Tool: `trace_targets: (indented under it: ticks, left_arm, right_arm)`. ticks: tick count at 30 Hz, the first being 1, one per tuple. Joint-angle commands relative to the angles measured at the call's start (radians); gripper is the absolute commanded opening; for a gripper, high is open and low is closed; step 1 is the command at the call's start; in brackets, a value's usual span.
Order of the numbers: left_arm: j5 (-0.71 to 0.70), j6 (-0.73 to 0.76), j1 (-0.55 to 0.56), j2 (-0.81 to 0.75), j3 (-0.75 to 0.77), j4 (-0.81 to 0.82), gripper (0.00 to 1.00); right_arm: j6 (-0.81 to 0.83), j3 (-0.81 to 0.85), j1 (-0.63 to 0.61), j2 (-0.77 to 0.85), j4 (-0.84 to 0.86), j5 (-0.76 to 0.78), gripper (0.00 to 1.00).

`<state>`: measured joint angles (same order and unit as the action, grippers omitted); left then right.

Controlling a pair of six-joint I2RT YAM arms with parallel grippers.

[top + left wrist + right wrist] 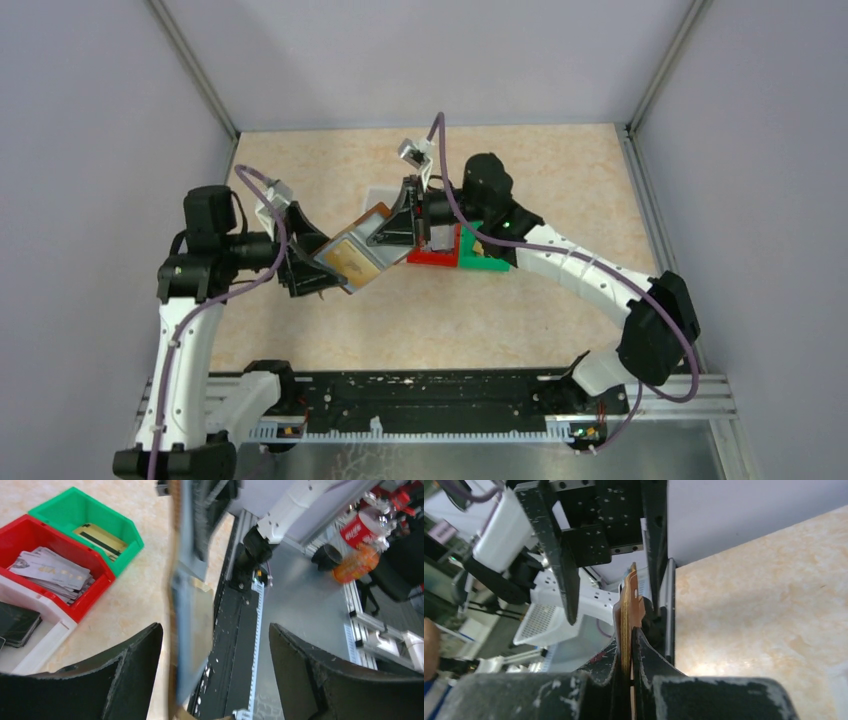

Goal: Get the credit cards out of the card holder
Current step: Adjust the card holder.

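right fingers (651, 667) pinch card holder (626, 610) edge; left fingers (125, 675) wide, holder edge-on between, blurred.

Top cam sits high behind the arm bases, looking down on the whole table (560, 330). Left wrist cam looks out past the left gripper (215, 627), with the card holder (187, 605) edge-on between its fingers. Right wrist cam is jammed right up against the right gripper (628, 637), which is pinching that same card holder.
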<state>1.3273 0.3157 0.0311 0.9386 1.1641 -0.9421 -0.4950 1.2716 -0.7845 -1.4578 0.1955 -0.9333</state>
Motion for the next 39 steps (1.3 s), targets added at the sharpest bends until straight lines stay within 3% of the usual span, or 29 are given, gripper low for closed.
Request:
trace_targets:
  ticks: [1, 3, 10, 21, 26, 39]
  left_arm:
    - [0.134, -0.371, 0.004, -0.134, -0.12, 0.463, 0.82]
    - [0.149, -0.41, 0.004, -0.161, -0.148, 0.523, 0.82]
    - [0.151, -0.412, 0.004, -0.145, -0.164, 0.487, 0.7]
    - [0.249, -0.525, 0.004, -0.153, -0.178, 0.6, 0.54]
    - [0.223, -0.563, 0.004, -0.163, -0.167, 0.619, 0.47]
    - [0.21, -0.732, 0.004, -0.173, -0.188, 0.784, 0.42]
  right_arm:
    - [-0.431, -0.154, 0.013, 0.052, 0.661, 0.056, 0.0]
    - [-0.484, -0.201, 0.014, 0.061, 0.749, 0.095, 0.0]
    - [-0.522, -0.291, 0.011, 0.121, 0.815, 0.193, 0.0]
    - [-0.635, -0.374, 0.011, 0.124, 0.987, 0.182, 0.0]
    - [-0.645, -0.376, 0.01, 0.116, 1.003, 0.183, 0.0]
    - [-0.595, -0.363, -0.029, 0.105, 0.939, 0.18, 0.0]
